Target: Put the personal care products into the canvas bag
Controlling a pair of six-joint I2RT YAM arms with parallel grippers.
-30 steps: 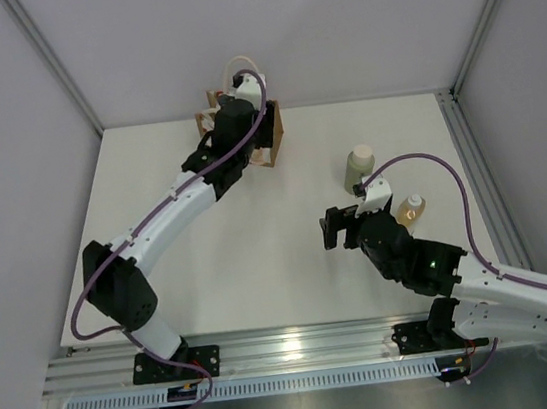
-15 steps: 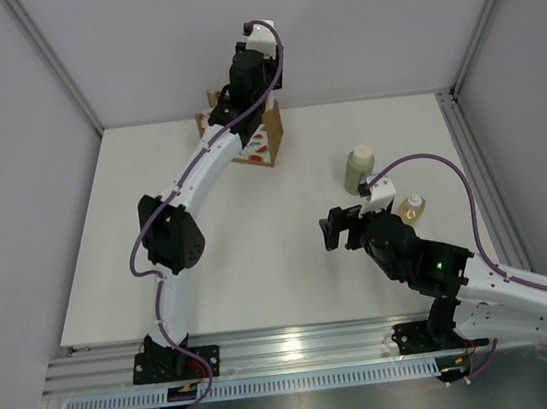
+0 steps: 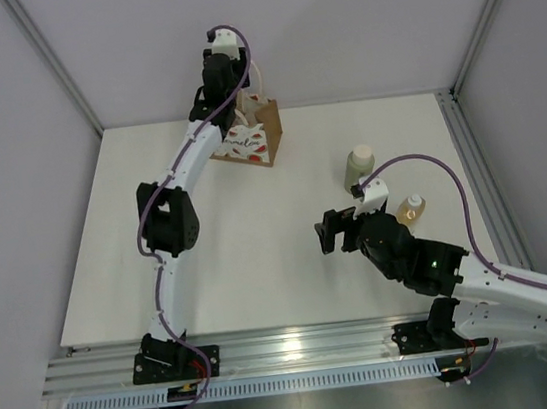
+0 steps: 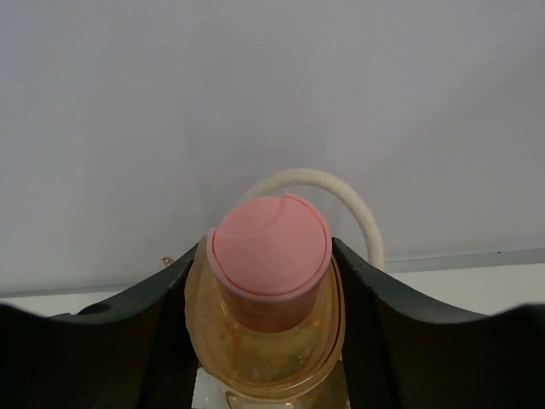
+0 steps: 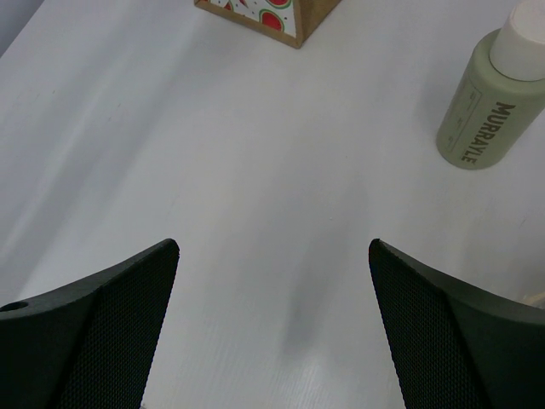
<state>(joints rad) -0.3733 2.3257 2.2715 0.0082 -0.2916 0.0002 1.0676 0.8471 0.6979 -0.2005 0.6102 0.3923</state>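
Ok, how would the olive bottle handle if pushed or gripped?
The olive bottle stands upright, tall and narrow, so a push near its top would probably tip it. Its round body would likely roll once down. The smooth wall may slip in a light grip.

On my feed, translucent peach plastic bottle with pink cap, brown canvas bag with white panel and red-green watermelon prints, pale olive plastic bottle with cream cap and dark lettering, amber bottle white-capped
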